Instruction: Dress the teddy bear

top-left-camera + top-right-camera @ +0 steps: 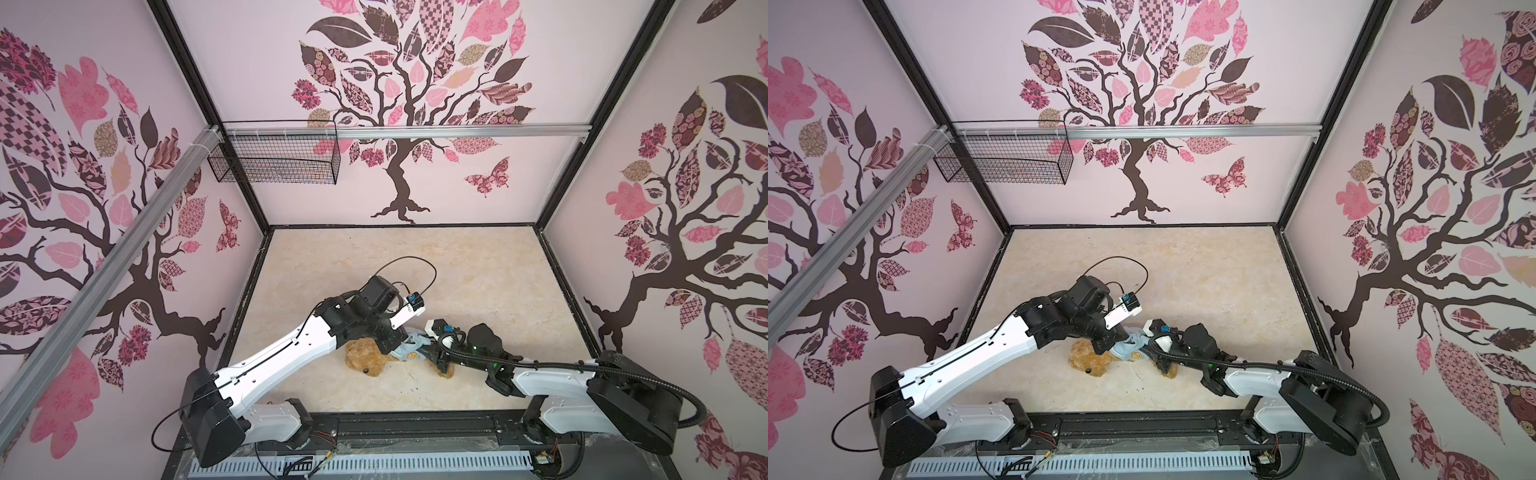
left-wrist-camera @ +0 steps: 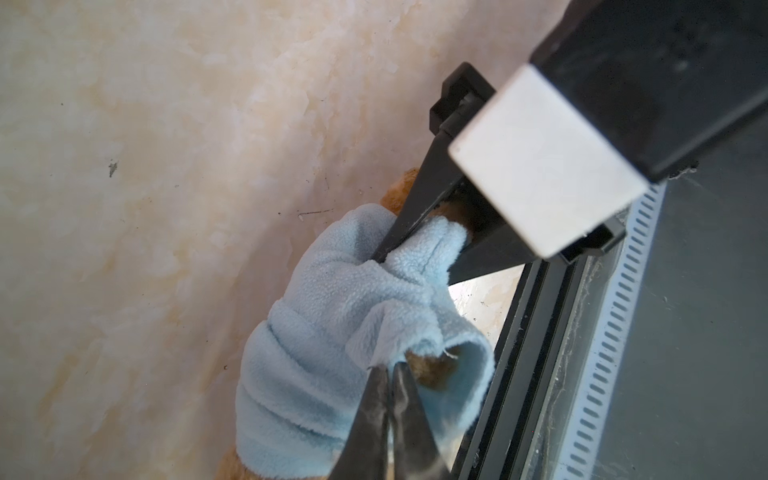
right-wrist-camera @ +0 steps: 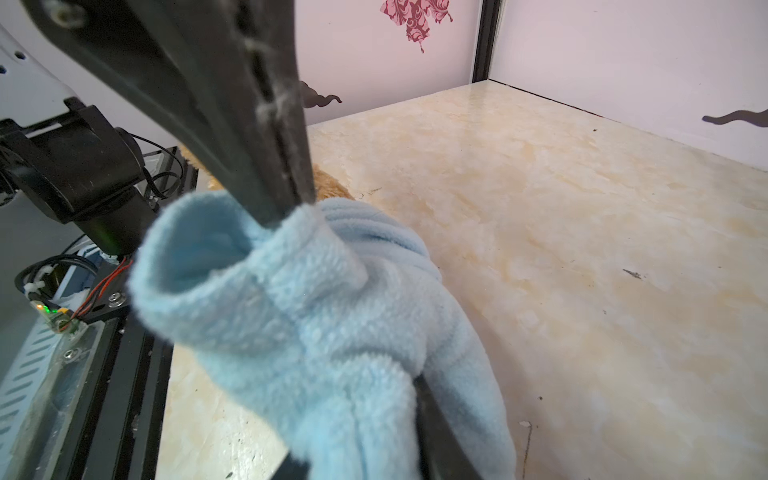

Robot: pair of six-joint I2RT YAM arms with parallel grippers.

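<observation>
Nearest us, at 6 o'clock: a slotted white duct and, just behind it, the black beam that carries both arm bases.

Item, table: cream marbled top, glossy, with a few dark specks toward 6 o'clock and a black frame on all sides.

Item, walls: pale pink on three sides, printed with dark-branched trees, pink and patterned leaves, and butterflies. A silver rail crosses the 12 o'clock wall; another runs along the 9 o'clock wall. We log a black wire basket hung on the rail toward 11 o'clock; its contents we cannot make out.

Item, bear: lying on the table near the 6 o'clock edge, about midway across, head toward 9 o'clock, a foot showing toward 3 o'clock.

Item, shirt: light blue fleece, bunched round the bear's trunk. Brown fur shows in a sleeve opening in the left wrist view.

Item, left gripper: reaching in from 8 o'clock, jaws pressed together, pinching a fold of the shirt at that sleeve opening.

Item, right gripper: reaching in from 4 o'clock, jaws apart with fleece bunched between them, one finger entering a shirt opening. Whether they grip the cloth we cannot tell.
</observation>
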